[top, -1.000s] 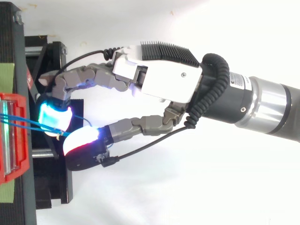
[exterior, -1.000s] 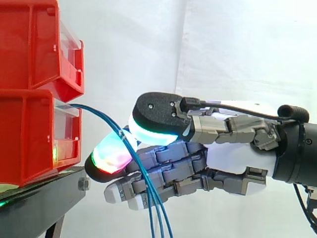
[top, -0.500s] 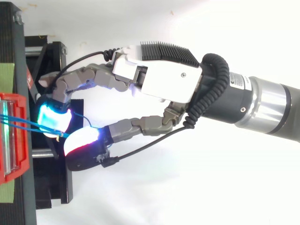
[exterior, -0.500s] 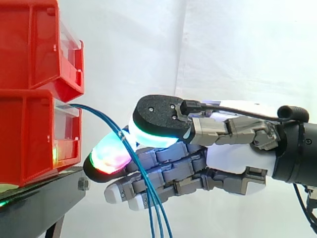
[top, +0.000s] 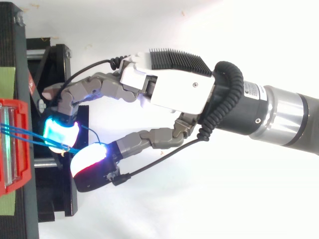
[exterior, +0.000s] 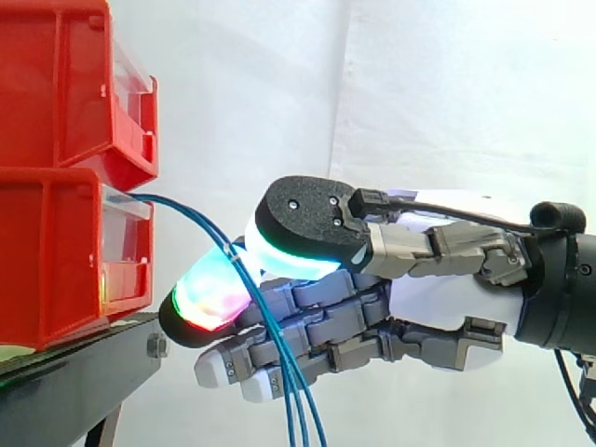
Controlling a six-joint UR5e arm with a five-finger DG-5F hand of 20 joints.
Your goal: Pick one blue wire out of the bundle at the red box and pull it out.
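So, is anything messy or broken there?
Nothing looks broken or spilled. The only untidy thing is the blue wires: they stick out of the front of the lower red bin and droop down past the hand.

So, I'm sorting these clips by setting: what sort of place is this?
Likely a robotics test bench: stacked red bins on a black stand, a plain white curtain behind, and a robot hand at blue wires.

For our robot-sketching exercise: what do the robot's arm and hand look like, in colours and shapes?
The hand has a white shell with a black ribbed block, grey jointed fingers and thick black-backed pads glowing cyan, green and red. The arm is a silver and dark grey cylinder.
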